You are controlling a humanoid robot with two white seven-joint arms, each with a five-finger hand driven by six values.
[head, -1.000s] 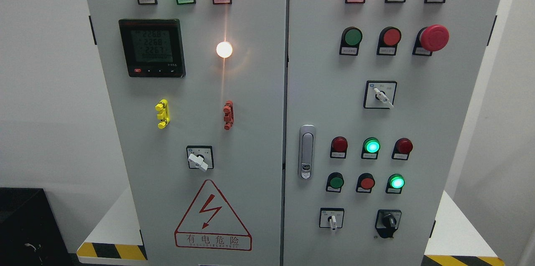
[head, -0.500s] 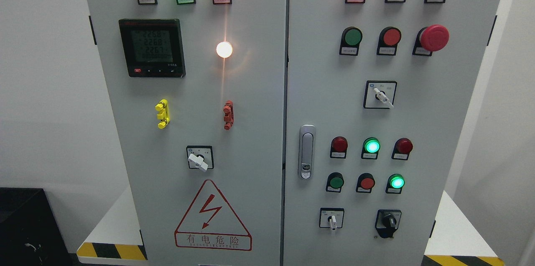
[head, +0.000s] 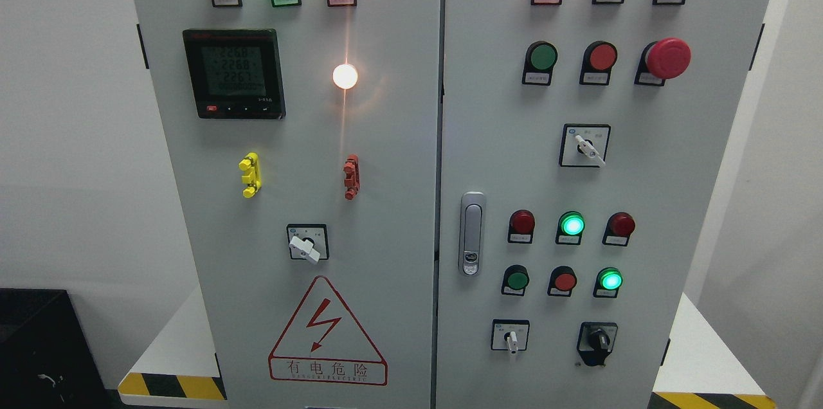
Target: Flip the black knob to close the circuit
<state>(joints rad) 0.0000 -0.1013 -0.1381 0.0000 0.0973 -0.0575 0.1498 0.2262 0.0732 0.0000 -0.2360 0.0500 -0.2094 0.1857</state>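
The black knob (head: pixel 598 339) sits on a black plate at the lower right of the grey electrical cabinet's right door (head: pixel 488 158). Its handle points roughly straight down. Neither of my hands nor arms shows in the head view.
A white-handled selector (head: pixel 512 338) is just left of the black knob, another (head: pixel 588 146) higher up, and one (head: pixel 305 247) on the left door. Lit lamps, push buttons, a red emergency stop (head: pixel 667 58), a meter (head: pixel 234 73) and a door latch (head: pixel 472 233) cover the panel. A black box (head: pixel 38 351) stands at lower left.
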